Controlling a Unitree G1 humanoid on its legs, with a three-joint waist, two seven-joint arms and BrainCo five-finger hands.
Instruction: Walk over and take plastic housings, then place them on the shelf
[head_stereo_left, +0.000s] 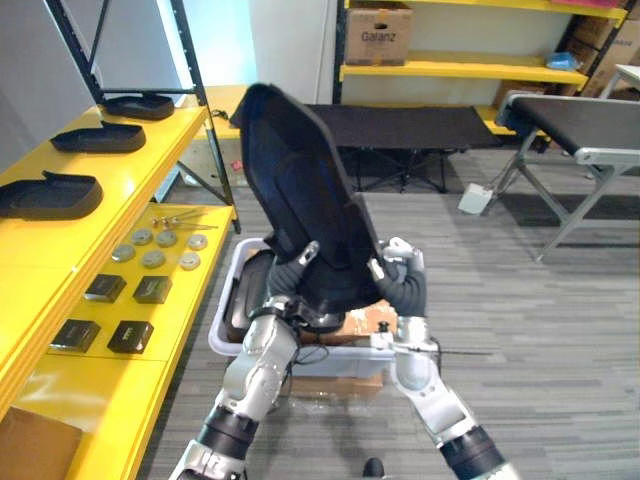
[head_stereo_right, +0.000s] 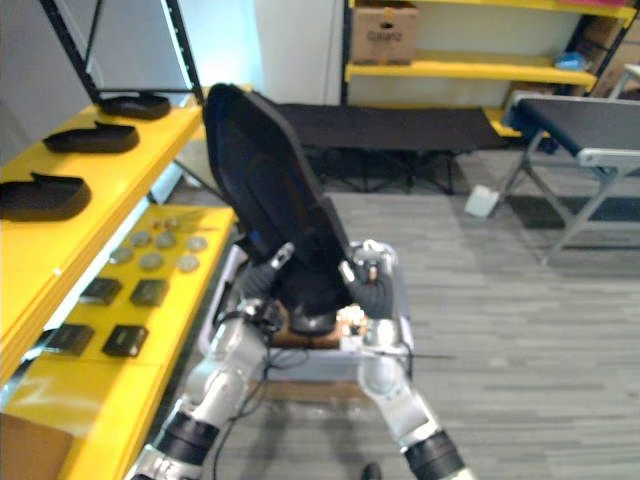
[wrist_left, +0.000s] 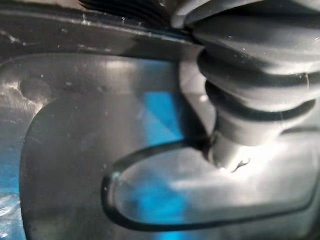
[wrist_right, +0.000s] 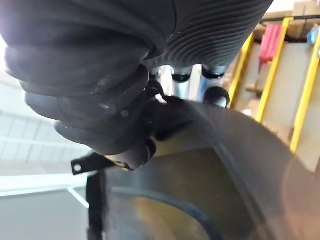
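I am holding the black housing (head_stereo_left: 300, 190) tilted above the white bin (head_stereo_left: 222, 318), my left hand (head_stereo_left: 290, 272) and right hand (head_stereo_left: 403, 282) each clamping its lower edge. The fingers behind it are hidden.

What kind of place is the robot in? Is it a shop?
Probably a storeroom or workshop, not a shop. Long yellow metal shelves hold flat black plastic housings, and a brown cardboard box sits on a far shelf. The left hand and right hand grip a large black plastic housing.
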